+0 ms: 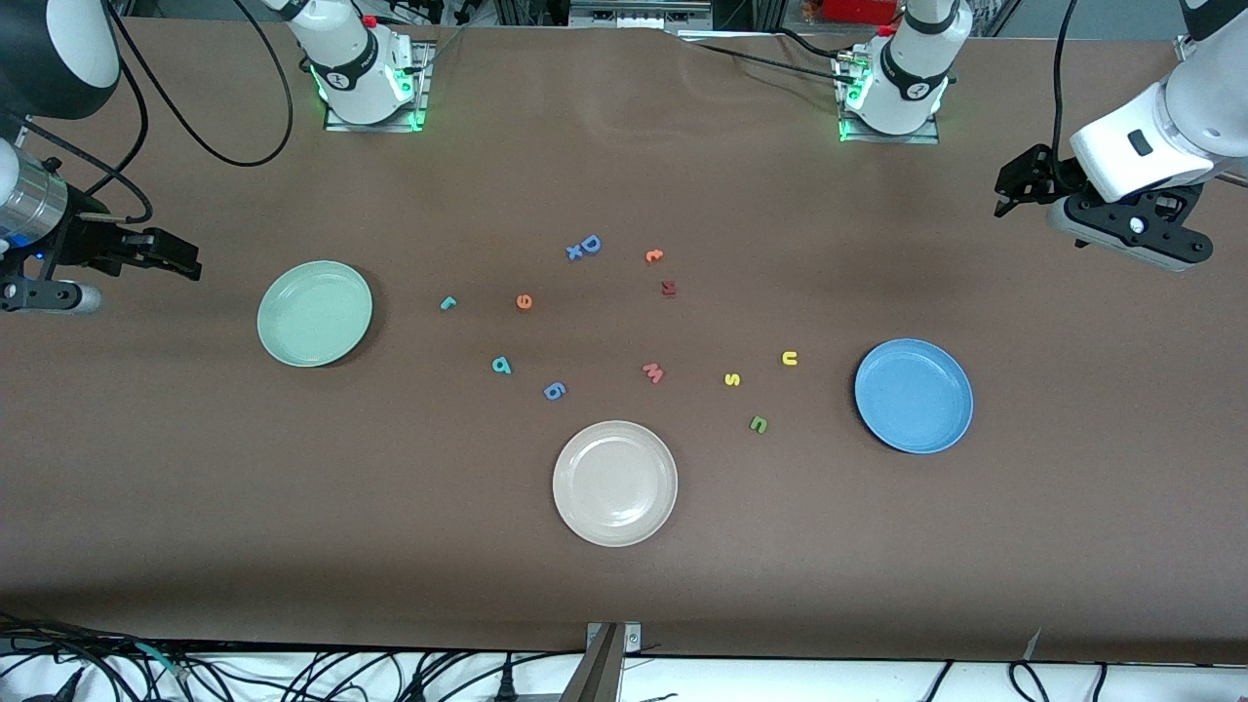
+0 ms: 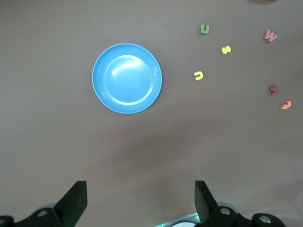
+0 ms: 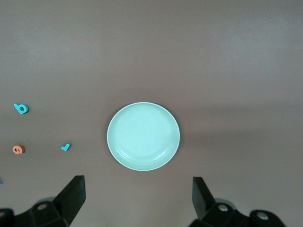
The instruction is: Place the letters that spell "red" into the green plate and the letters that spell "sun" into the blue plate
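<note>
With jaws standing open and empty, the right gripper [image 1: 180, 261] is hovering beside the green plate [image 1: 315, 313], nearer the teal "r" [image 1: 448, 303] than the open left gripper [image 1: 1014, 185] waiting past the blue plate [image 1: 914, 395].

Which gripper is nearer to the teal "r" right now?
Right. The right gripper hangs open past the green plate, at the right arm's end of the table, with the teal "r" just beside that plate. The left gripper waits open at the left arm's end, past the blue plate.
</note>
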Robot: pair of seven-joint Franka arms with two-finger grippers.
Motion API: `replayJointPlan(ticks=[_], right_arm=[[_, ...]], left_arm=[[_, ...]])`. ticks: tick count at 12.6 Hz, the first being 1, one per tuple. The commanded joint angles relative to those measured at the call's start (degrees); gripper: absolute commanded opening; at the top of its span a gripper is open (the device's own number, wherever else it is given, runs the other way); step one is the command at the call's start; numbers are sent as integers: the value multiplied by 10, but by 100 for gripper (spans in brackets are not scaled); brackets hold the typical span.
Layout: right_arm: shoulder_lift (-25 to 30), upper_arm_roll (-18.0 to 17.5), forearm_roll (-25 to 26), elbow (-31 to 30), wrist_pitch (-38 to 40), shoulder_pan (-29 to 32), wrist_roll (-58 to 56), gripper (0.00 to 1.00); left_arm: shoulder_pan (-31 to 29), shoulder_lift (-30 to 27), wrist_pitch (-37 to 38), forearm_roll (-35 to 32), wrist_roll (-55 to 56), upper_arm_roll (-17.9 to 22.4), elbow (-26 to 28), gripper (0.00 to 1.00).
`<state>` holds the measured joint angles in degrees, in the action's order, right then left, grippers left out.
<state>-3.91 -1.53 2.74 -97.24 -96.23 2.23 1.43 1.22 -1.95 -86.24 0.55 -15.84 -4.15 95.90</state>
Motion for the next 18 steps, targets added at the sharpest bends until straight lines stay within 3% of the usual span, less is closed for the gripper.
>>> replayJointPlan(ticks=[1,5,18], right_arm=[[-3,5,3,11,3,-6,3,99],[-3,5,14,11,3,-7,3,99],[-4,5,14,11,2,-7,3,99]], left_arm=[[-5,-9,32,-5,4,-1,-4,100],[-32,-9,34,-3,-1,13,-15,100],[-36,-8,63,-1,3,8,-27,100]])
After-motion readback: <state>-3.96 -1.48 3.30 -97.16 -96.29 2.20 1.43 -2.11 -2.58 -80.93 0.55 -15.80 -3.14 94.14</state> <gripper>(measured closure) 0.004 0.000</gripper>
